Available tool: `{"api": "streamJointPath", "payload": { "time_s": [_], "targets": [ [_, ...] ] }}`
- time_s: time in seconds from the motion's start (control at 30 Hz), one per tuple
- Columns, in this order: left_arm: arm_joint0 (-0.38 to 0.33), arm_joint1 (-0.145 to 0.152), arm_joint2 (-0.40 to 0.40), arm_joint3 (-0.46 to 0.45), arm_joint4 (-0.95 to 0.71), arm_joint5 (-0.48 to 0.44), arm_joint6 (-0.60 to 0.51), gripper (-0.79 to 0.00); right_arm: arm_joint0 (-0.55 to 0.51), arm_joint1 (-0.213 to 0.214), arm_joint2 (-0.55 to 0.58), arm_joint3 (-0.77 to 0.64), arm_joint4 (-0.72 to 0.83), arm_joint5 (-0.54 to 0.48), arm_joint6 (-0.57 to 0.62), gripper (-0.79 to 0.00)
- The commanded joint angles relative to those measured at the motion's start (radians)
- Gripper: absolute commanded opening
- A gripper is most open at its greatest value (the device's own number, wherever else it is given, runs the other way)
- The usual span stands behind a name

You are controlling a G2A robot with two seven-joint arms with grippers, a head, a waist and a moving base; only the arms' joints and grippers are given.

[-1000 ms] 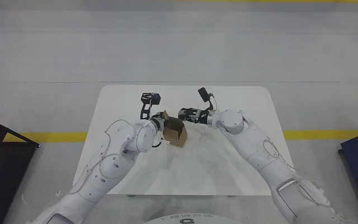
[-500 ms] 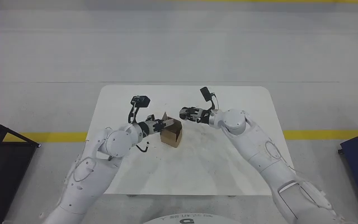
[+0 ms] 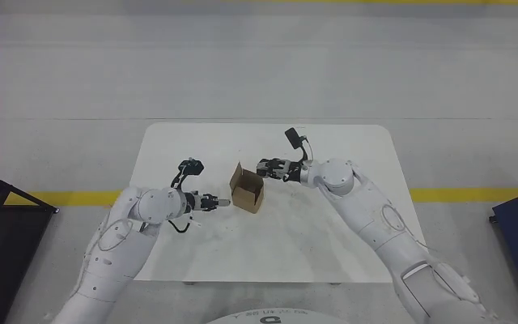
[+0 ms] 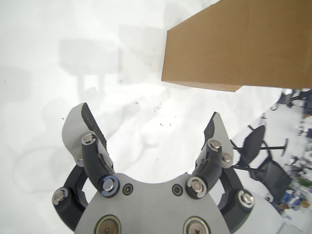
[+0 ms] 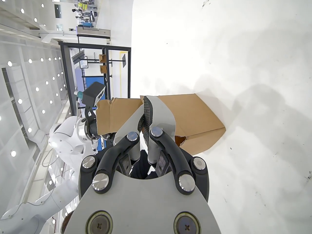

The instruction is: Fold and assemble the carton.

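A small brown carton [image 3: 247, 189] stands on the white table [image 3: 340, 243], its top open and one flap sticking up. My right gripper [image 3: 263, 168] is at the carton's far right rim, shut on the cardboard edge; in the right wrist view the fingers [image 5: 156, 113] pinch together over the carton [image 5: 195, 118], beside a raised flap [image 5: 117, 115]. My left gripper [image 3: 220, 202] hovers just left of the carton, apart from it. In the left wrist view it [image 4: 148, 115] is open with nothing between its fingers, and the carton [image 4: 238, 49] lies a short way ahead.
The table top carries small dark scuff marks [image 4: 158, 108]. Bare table surface lies all around the carton. A yellow floor line [image 3: 65, 197] runs past both table sides.
My left arm has drawn back to the left, away from the carton, and now sits low beside it. The right gripper stays at the carton's rim. The carton has shifted slightly.
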Motion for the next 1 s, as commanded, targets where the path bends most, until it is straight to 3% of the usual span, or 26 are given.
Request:
{"api": "streamJointPath", "payload": {
  "time_s": [0.0, 0.17, 0.3, 0.37, 0.43, 0.5, 0.6, 0.67, 0.9, 0.97],
  "targets": [
    [-0.013, -0.006, 0.032, -0.004, 0.021, -0.008, 0.054, 0.000, 0.000, -0.001, -0.001, 0.000, -0.001, -0.001, -0.002, -0.785],
    [-0.035, -0.022, 0.105, -0.026, 0.081, 0.035, 0.177, 0.000, -0.002, -0.002, 0.002, 0.000, -0.002, -0.007, -0.004, -0.785],
    [-0.045, -0.030, 0.137, -0.028, 0.125, 0.096, 0.206, 0.000, -0.005, -0.002, 0.006, -0.001, -0.001, -0.012, 0.001, -0.785],
    [-0.049, -0.032, 0.150, -0.029, 0.147, 0.116, 0.203, -0.163, -0.006, -0.002, 0.008, -0.001, -0.002, -0.013, 0.003, -0.785],
    [-0.051, -0.034, 0.157, -0.029, 0.153, 0.119, 0.197, -0.428, -0.007, -0.001, 0.010, -0.002, -0.002, -0.015, 0.007, -0.785],
    [-0.052, -0.034, 0.160, -0.030, 0.159, 0.122, 0.195, -0.554, -0.007, -0.001, 0.012, -0.002, -0.003, -0.017, 0.010, -0.785],
    [-0.050, -0.035, 0.160, -0.033, 0.161, 0.123, 0.196, -0.674, -0.008, -0.001, 0.014, -0.002, -0.002, -0.017, 0.015, -0.785],
    [-0.049, -0.035, 0.160, -0.033, 0.166, 0.126, 0.199, -0.720, -0.008, -0.002, 0.014, -0.002, -0.004, -0.018, 0.015, -0.785],
    [-0.046, -0.037, 0.161, -0.035, 0.151, 0.121, 0.203, -0.739, -0.012, -0.002, 0.016, -0.007, -0.009, -0.019, 0.012, -0.785],
    [-0.046, -0.038, 0.159, -0.033, 0.144, 0.113, 0.206, -0.785, -0.014, -0.002, 0.017, -0.008, -0.012, -0.019, 0.010, -0.785]
  ]
}}
